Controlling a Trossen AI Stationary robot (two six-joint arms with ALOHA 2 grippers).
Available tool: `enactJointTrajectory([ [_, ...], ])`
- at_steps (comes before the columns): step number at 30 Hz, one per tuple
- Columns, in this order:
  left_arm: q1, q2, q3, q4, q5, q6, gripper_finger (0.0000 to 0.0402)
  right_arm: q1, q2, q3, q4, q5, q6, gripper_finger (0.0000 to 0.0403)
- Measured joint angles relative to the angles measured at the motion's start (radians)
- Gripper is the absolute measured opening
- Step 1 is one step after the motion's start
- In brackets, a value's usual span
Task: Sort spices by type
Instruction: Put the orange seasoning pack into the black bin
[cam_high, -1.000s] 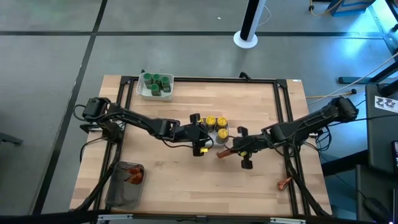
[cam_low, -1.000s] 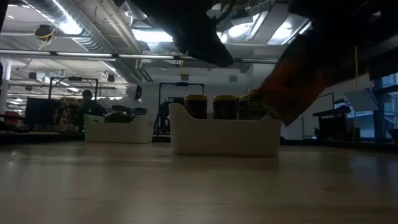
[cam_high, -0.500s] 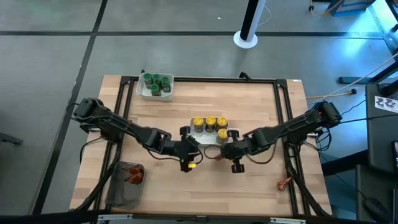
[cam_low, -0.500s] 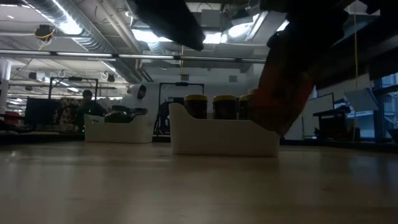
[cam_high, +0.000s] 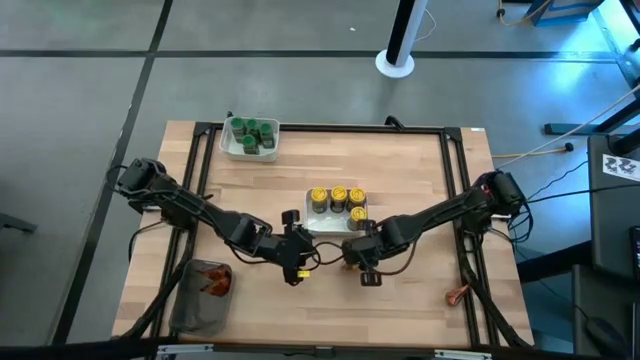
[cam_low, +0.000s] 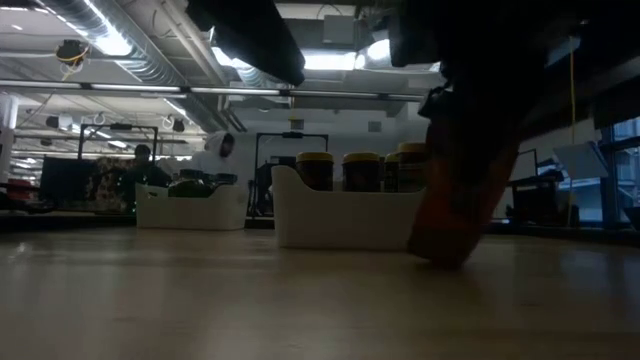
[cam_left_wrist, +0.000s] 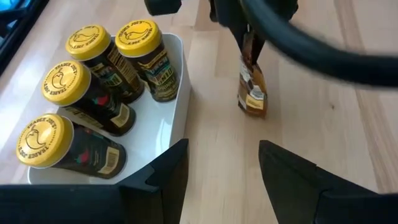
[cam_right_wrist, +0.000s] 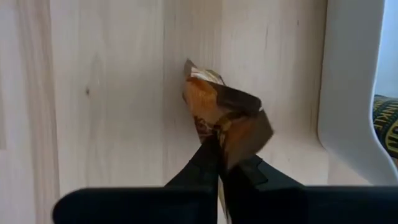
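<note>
We've got the wooden table (cam_high: 420, 170) with most of the sorting looking done. The clear tub (cam_high: 203, 295) by the left part of the near edge already has red-orange packets in it. The white tray (cam_high: 248, 150) in the far-left corner holds the green-lid jars (cam_high: 250, 130). The second white tray (cam_left_wrist: 168, 134) sits mid-table with four yellow-lid jars (cam_left_wrist: 93, 93) in it.

Both arms are crowded together just on the near side of that middle tray. The right gripper (cam_right_wrist: 219, 149) is clamped tight on a small red-orange packet (cam_right_wrist: 227, 121), pinching it at one end so it hangs down close over the bare wood, right beside the tray's near wall. From the low view we can't quite say whether it's touching the tabletop. The left gripper (cam_left_wrist: 224, 162) has its fingers spread about halfway, nothing between them, pointing at that same packet (cam_left_wrist: 252, 87).

Our read: this looks like a hand-off, since the tub is on the left arm's side. To do it well, we'd keep the right grip steady and the packet upright, bring the left fingers around the free lower half, clear of the right fingertips, and only let go once the left has really closed. We'd also watch the tray wall so it doesn't get bumped. One more packet (cam_high: 457, 294) lies near the near-right corner, still to sort.
</note>
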Motion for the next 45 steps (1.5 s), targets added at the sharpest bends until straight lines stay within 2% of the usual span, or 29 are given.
enactJointTrajectory([
  [14,0.016,0.013,0.0,0.01,0.0,0.022,0.0178,-0.014,-0.008,0.0,0.035,0.001,-0.017,0.0012],
  [21,0.017,0.016,0.0,0.013,-0.001,0.022,0.0178,-0.014,-0.008,0.07,0.013,0.0,-0.027,0.0015],
  [24,0.017,0.022,0.0,0.015,-0.004,0.022,0.0178,-0.014,-0.008,0.087,0.005,0.0,-0.028,0.0032],
  [35,0.016,0.031,0.0,0.018,-0.003,0.025,0.0178,-0.014,-0.008,0.081,0.008,0.027,-0.028,0.0139],
  [38,0.016,0.031,0.0,0.029,-0.003,0.023,0.0178,-0.012,-0.009,0.103,-0.042,0.016,-0.048,0.0151],
  [45,0.017,0.034,0.0,0.075,-0.002,0.0,0.0178,-0.01,-0.059,0.206,-0.295,0.01,-0.053,0.0156],
])
